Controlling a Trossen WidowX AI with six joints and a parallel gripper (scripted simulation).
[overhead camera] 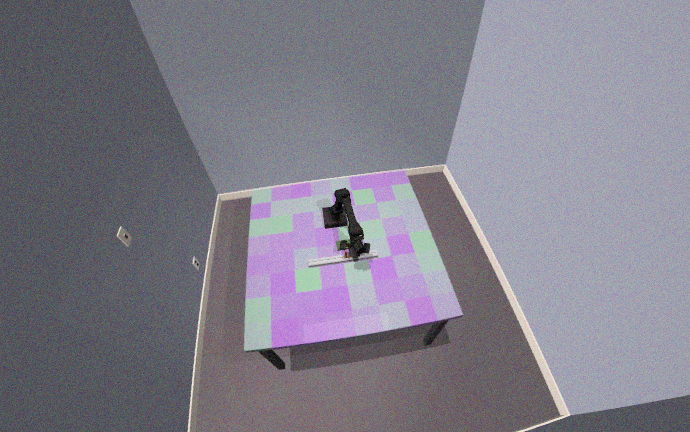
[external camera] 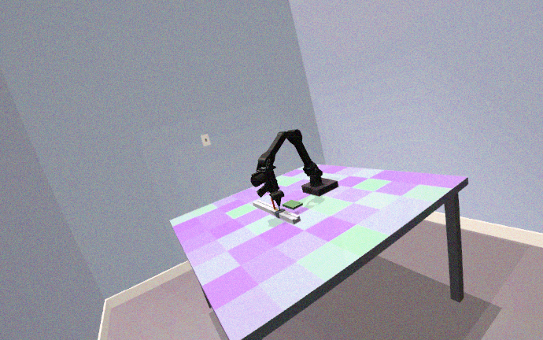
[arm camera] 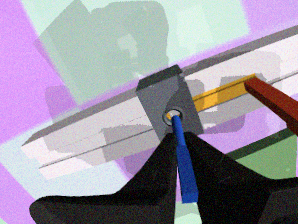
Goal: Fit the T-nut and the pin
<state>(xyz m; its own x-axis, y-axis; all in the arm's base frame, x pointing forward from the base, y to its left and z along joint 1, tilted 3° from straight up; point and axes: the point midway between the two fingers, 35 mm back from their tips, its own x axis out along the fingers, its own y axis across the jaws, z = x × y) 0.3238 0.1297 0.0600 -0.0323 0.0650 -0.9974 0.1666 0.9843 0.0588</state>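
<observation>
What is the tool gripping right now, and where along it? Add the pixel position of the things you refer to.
The blue pin (arm camera: 186,167), pinched between the fingertips around its middle, with the wider end sticking out past them and the narrower end pointing at the bracket hole (arm camera: 172,116).

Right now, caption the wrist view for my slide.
Black gripper holds blue pin at the dark bracket's hole.
</observation>
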